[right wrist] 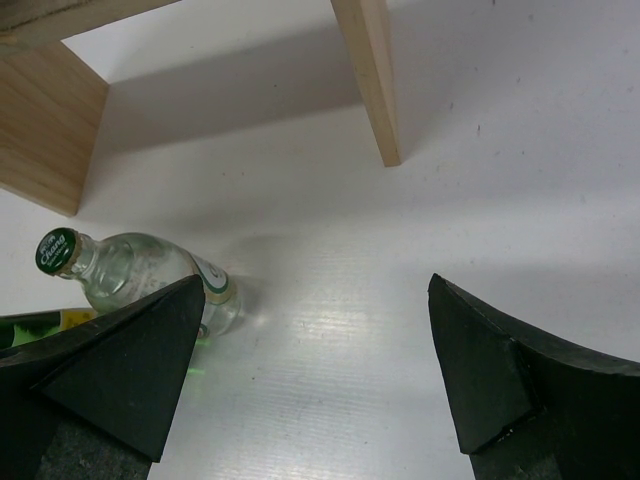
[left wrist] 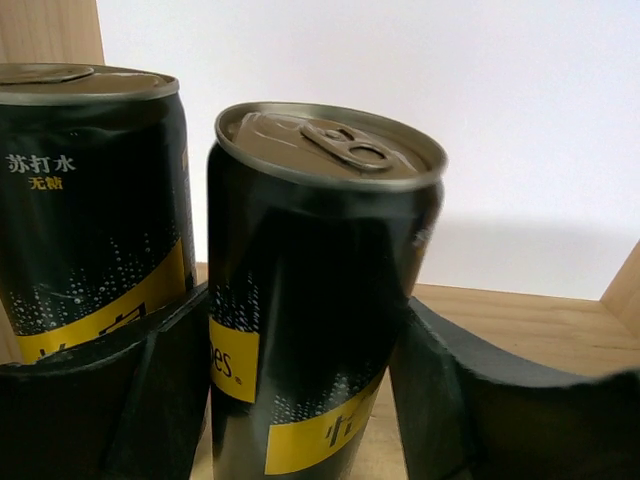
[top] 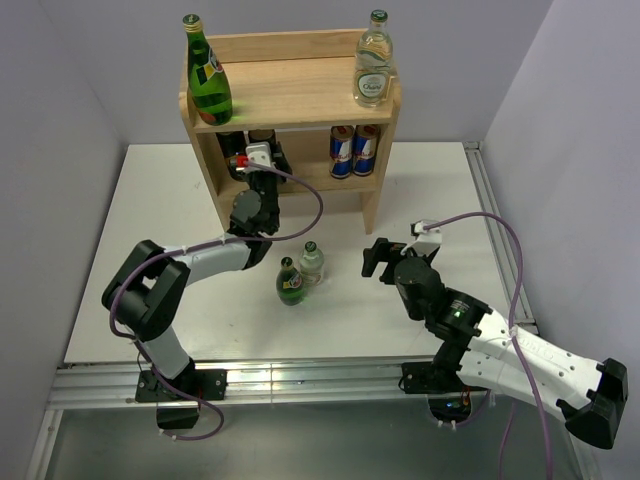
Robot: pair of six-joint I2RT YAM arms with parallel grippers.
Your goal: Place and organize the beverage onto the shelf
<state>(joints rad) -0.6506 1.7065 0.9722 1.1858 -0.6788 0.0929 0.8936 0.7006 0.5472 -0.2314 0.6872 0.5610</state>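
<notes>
We read the white characters 苏打水, with yellow 无糖 beneath them, on the black drink can with a yellow band [left wrist: 90,230] at the left of the left wrist view. On the nearer black aluminium can [left wrist: 320,300] beside it we make out only the letters "pes" on a yellow patch. In the right wrist view the green cap [right wrist: 57,250] of the clear glass bottle [right wrist: 135,272] reads "Chang"; the other labels are too small for us to read.

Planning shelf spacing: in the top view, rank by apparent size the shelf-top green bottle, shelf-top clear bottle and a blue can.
Largest: green bottle.
Then: clear bottle.
Smallest: blue can, though the top board hides part of it.
</notes>
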